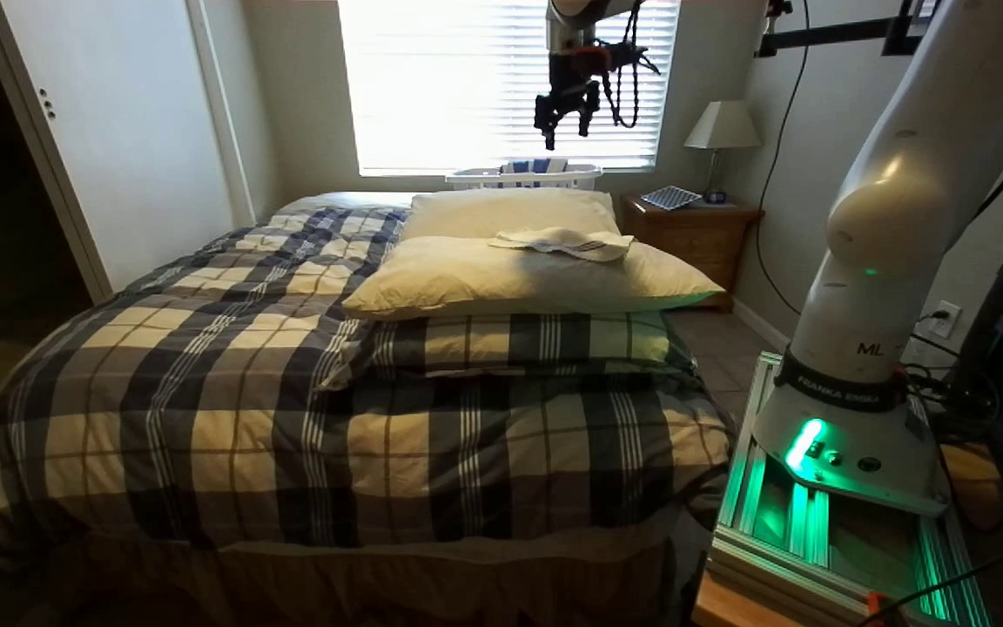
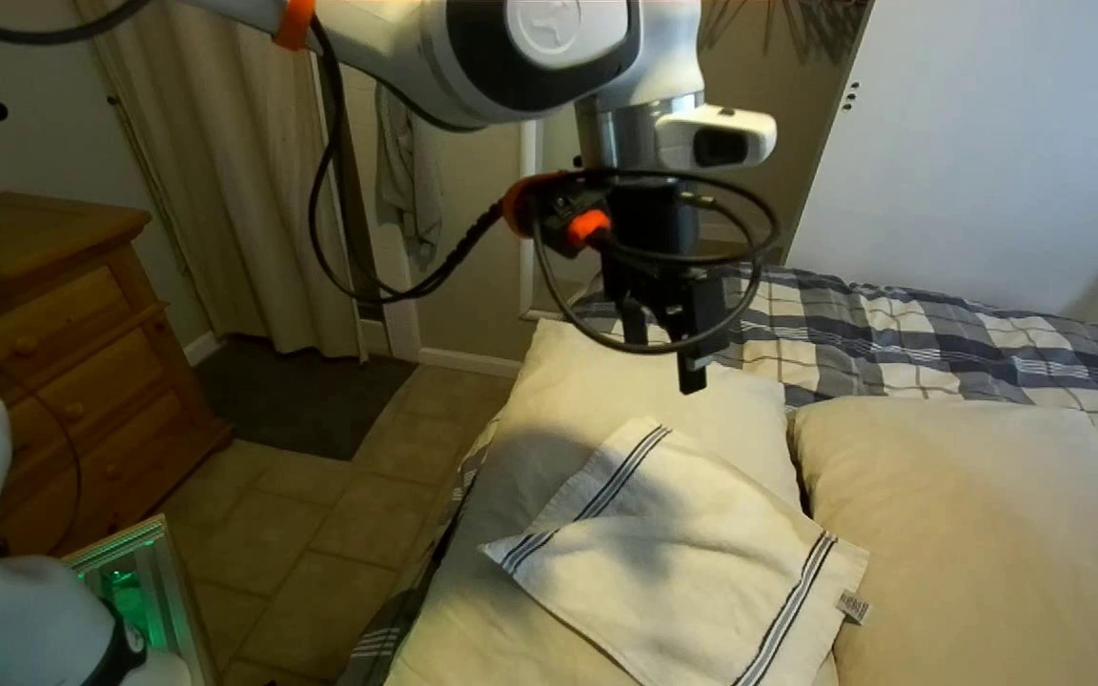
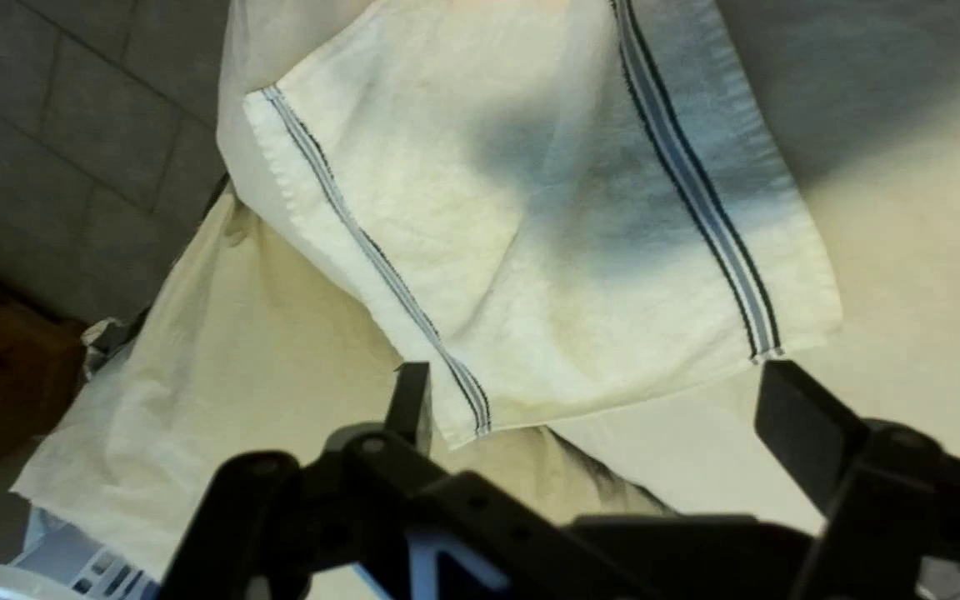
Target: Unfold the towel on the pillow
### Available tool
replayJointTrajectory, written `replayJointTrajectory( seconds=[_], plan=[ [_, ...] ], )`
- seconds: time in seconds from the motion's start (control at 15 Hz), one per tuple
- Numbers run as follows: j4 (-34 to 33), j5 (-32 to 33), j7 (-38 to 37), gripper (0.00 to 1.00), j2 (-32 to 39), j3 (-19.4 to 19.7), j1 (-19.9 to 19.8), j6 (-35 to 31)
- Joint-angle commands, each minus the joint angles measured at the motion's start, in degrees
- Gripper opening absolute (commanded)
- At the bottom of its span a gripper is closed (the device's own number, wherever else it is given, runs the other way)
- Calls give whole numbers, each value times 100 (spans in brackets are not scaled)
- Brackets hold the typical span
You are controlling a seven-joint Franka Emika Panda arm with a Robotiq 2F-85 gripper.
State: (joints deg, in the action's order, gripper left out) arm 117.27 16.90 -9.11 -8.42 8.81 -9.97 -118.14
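Dark and blocky, the fingers (image 3: pixel 807 437) of the gripper (image 3: pixel 609 417) stand closest in the wrist view, spread wide with nothing between them, so the claw is released. Both exterior views show it hanging well above the pillow (image 2: pixel 544 467), clear of the towel (image 2: pixel 682 562). That towel lies on top of the pillow, its end with the label (image 2: pixel 853 606) reaching over towards the neighbouring pillow (image 2: pixel 978 514); whether it rests there I can't tell. It looks a thin woven thing, pale with dark bands (image 2: pixel 797 600) near two ends, and I'd expect it to weigh next to nothing and go limp once lifted. Nothing about it seems fragile, and the weave ought to cling to the fingers rather than slide. Trouble is, there's no stiffness to push against: shove it and it'll likely just ruck up. Much of it appears spread, though at the side nearer the robot's base (image 1: pixel 880 435) one band breaks at a crease, and I'd guess a layer is doubled there. My choice would be the pointed corner (image 2: pixel 503 553) beside that crease: a shallow pinch at the hem, one layer only, then a slow lift and a low drag outward. Plump as it looks, the pillow will probably give under any pressure, so going in too deep might nip a fold of it along with the towel.
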Motion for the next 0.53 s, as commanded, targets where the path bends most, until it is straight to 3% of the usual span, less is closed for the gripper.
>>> replayJointTrajectory(
  seconds=[0.0,0.47],
  plan=[
    [-235,134,-371,100,-257,-12,-113,173],
    [-394,30,-374,100,-381,7,-180,300]
  ],
)
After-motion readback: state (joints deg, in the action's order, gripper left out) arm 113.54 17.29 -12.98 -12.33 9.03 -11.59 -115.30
